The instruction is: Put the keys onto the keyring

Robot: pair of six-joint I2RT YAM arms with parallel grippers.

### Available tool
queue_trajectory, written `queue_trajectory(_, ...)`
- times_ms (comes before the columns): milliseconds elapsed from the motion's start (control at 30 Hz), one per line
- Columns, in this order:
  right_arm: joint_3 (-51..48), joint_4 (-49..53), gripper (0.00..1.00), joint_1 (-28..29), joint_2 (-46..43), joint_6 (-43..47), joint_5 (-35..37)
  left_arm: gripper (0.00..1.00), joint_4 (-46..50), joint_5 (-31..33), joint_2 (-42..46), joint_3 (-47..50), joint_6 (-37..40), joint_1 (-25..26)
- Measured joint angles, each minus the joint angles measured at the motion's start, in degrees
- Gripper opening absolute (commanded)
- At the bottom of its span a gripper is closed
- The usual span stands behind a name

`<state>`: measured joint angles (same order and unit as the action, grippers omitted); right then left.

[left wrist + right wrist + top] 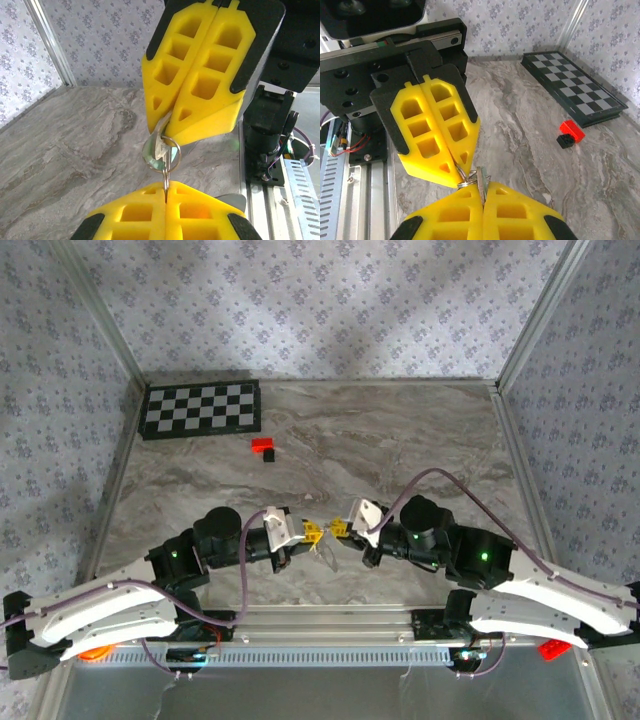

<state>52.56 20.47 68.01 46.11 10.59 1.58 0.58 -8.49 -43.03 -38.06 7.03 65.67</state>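
step: thread key point(155, 149) onto keyring point(177, 153) | left jaws: clamped on keyring | right jaws: clamped on key, 3 o'clock of left jaws | place: above surface point(400, 440), 6 o'clock edge | advice: likely steady the ring, feed the key in small twists

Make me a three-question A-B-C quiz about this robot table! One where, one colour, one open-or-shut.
1. Where is the red-and-black block? A far right corner. B beside the checkerboard. C on top of it.
2. What colour are the fingers? A blue. B green. C yellow.
3. How are the left gripper and right gripper? A both shut. B both open. C one open.
Answers: 1 B, just off the checkerboard's corner. 2 C, bright yellow. 3 A, pinching the ring and the key.
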Motion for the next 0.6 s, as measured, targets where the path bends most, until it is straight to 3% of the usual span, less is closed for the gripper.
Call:
queue_trajectory(100,1.25,1.22,0.0,0.0,1.2,0.02,0.92,0.22,0.07,0.39,0.22,0.37,0.22,-0.04)
queue_trajectory(267,3.1,1.31,0.0,-0.15,2.01,0.02,2.71,0.39,1.33,1.38,1.92,2.54,-0.07,-0.04)
queue_trajectory(567,4.39,2.58,0.0,-0.37,4.26,0.0,4.11,0.57,1.18,2.86,3.93,3.1,-1.29,-0.04)
queue_trajectory(600,4.39,2.93,0.0,-0.55,4.55,0.0,4.04,0.63,1.2,3.02,3.91,3.1,-1.4,-0.04)
